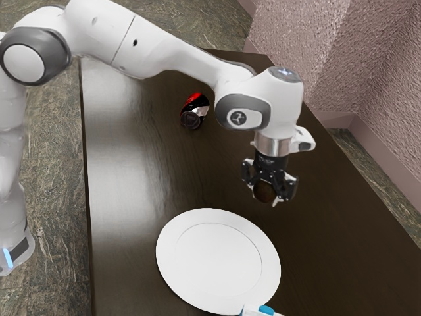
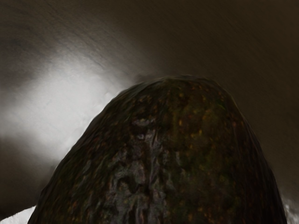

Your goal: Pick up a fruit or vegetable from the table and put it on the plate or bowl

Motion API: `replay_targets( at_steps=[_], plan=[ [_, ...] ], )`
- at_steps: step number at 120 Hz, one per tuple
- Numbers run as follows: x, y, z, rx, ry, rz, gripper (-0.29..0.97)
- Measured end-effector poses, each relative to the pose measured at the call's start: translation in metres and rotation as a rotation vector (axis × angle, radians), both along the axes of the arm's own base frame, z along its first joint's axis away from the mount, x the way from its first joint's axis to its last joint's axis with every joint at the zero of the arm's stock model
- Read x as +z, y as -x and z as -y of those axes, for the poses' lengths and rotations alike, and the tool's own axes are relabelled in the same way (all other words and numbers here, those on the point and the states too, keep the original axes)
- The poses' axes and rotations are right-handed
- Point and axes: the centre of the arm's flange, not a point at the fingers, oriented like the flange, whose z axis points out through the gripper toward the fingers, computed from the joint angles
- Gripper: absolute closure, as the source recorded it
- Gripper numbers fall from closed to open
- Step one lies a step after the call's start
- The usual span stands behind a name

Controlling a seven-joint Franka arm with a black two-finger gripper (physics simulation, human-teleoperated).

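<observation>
Exterior view: the jaws stand narrow and are closed on the avocado (image 1: 266, 191) from two sides, right of the frame's centre. The avocado appears to hang clear of the dark surface (image 1: 131, 178), just beyond the upper-right rim of the white plate (image 1: 197, 289).

Step in hand, as judged: carrying the fruit; the pick looks done and the placing is not yet done.

Next move calls for:
1. Travel toward the lower left of the frame until the avocado is over the plate's flat centre.
2. Descent until it is close to the plate.
3. Opening of the jaws.

Wrist view: the avocado (image 2: 163, 158) shows a very dark brown-green skin, rough and pebbled, with small yellowish flecks and a rounded end. A rounded fruit may roll once released.

A red-and-black object (image 1: 195, 110) lies well apart, toward the upper centre.
</observation>
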Motion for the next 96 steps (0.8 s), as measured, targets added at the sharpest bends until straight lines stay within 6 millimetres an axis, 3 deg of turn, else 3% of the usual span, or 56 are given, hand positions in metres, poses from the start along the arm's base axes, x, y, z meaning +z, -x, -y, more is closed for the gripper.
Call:
replay_targets(
  at_steps=[19,53,69,81,96],
  plan=[
    [-0.005,0.036,0.028,-0.065,-0.023,-0.016,0.38],
    [-0.004,0.08,0.075,-0.168,-0.042,-0.012,0.38],
    [-0.004,0.078,0.071,-0.16,-0.042,-0.013,0.38],
    [-0.003,0.072,0.058,-0.138,-0.042,-0.01,0.18],
    [0.002,0.072,0.054,-0.133,-0.044,-0.002,0.08]
  ],
)
